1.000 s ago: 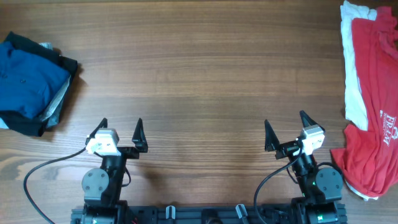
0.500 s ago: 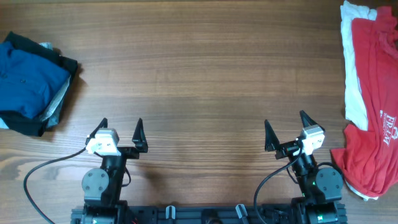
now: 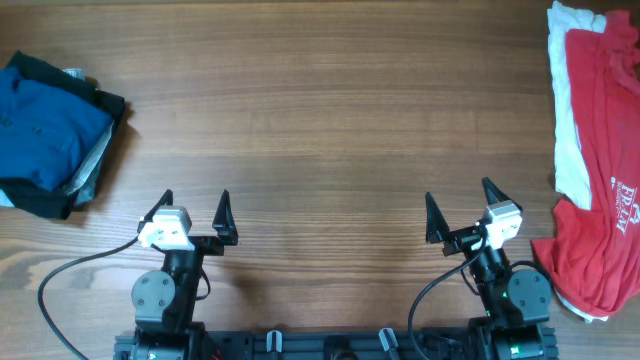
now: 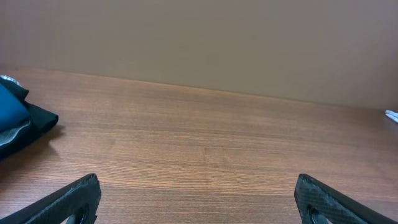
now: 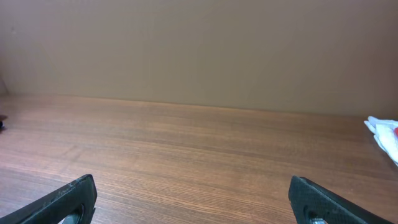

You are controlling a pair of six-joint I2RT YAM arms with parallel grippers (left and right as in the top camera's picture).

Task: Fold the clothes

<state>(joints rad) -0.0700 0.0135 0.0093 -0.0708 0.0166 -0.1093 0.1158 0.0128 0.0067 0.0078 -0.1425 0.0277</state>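
— Anything moved?
— Nothing: left hand (image 3: 194, 200) and right hand (image 3: 459, 195) stay spread, empty. The blue shirt (image 3: 45, 135) sits bundled well left of the left hand; the red tee (image 3: 600, 150) sprawls right of the right hand. No folding begun.

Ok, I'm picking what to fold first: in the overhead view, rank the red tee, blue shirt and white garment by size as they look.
1. Red tee, spread out, cut off by the frame edge.
2. Blue shirt, heaped at the left edge.
3. White garment, only a strip showing beside the tee, so its true size is unsure.
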